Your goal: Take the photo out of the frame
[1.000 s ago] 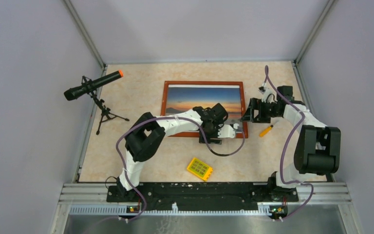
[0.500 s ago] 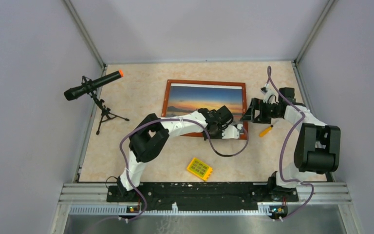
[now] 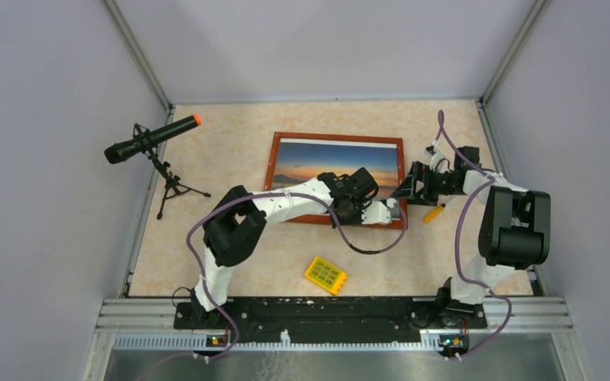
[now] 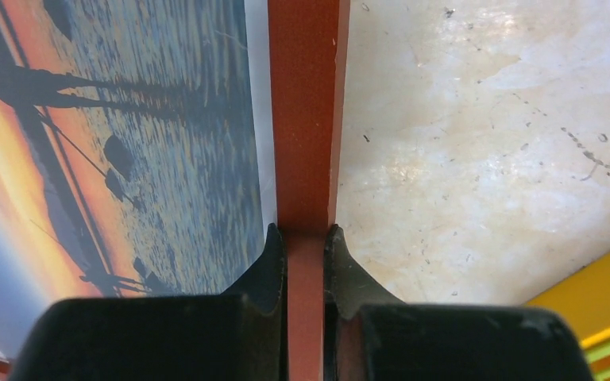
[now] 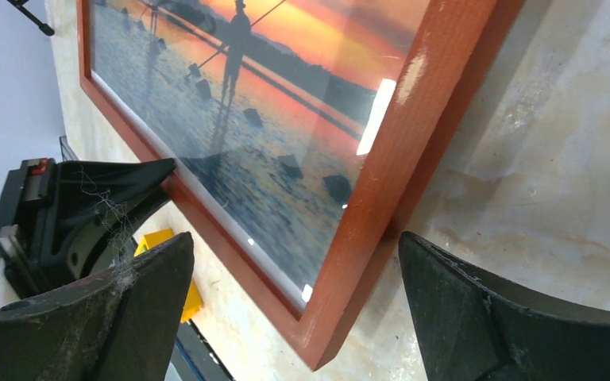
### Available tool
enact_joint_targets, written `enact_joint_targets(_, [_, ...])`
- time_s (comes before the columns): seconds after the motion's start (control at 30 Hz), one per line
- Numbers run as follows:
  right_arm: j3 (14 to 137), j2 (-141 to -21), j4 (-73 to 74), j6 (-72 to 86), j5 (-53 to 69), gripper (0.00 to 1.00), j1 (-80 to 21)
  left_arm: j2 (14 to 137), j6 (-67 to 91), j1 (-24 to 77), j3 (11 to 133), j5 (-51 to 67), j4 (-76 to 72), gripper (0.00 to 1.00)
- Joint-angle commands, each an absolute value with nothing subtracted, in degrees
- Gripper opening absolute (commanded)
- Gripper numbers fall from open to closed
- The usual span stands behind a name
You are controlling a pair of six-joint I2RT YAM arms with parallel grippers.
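Two states: left end effector [image 4: 305,238] pinches the frame [image 4: 306,119] edge; right end effector [image 5: 290,262] gapes empty.

Top external high above the near edge, looking down on the whole table [image 3: 206,262], left wrist tight above a rail of the frame [image 4: 306,119], right wrist low beside, apparently, the same corner, frame shared by all.

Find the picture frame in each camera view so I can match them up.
Top view: the frame lies face up near the centre of the picture.
Left wrist: the frame's red-brown edge runs up the centre, pinched in the left gripper.
Right wrist: the frame's corner points down inside the open right gripper.
Shared landmark: the sunset photo, visible in all three.
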State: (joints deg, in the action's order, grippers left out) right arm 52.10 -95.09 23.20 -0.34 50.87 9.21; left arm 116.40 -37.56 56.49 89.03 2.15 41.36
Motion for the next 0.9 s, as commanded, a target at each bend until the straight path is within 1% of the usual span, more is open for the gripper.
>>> enact_joint_targets(0.0, [52.15,-95.57,21.28,-0.44,52.08,0.97,10.13,110.34,-36.98,55.81,90.29,4.46,40.57,0.0])
enact_joint_targets(0.13, [52.41,-97.96,21.24,1.28,54.48,0.97,10.16,109.33,-36.91,55.31,90.95,5.54,40.51,0.0])
enact_joint_targets(0.27, [52.19,-101.65,18.51,3.65,63.6,0.93,10.17,108.68,-36.73,55.28,91.05,7.56,40.43,0.0])
enact_joint_targets(0.4, [49.75,-102.75,9.6,11.46,67.93,0.88,10.11,108.06,-36.74,55.28,90.77,10.95,40.61,0.0])
enact_joint_targets(0.57, [47.62,-105.48,0.54,20.12,71.61,0.82,9.42,106.27,-37.33,55.28,88.24,12.05,37.28,0.0])
enact_joint_targets(0.77, [46.29,-107.98,-7.42,26.49,72.92,0.7,7.62,106.22,-38.46,55.31,86.44,12.98,34.67,0.0])
enact_joint_targets(0.87, [45.75,-108.62,-11.11,30.05,73.62,0.62,7.49,106.66,-38.94,55.29,85.93,12.94,33.97,0.0])
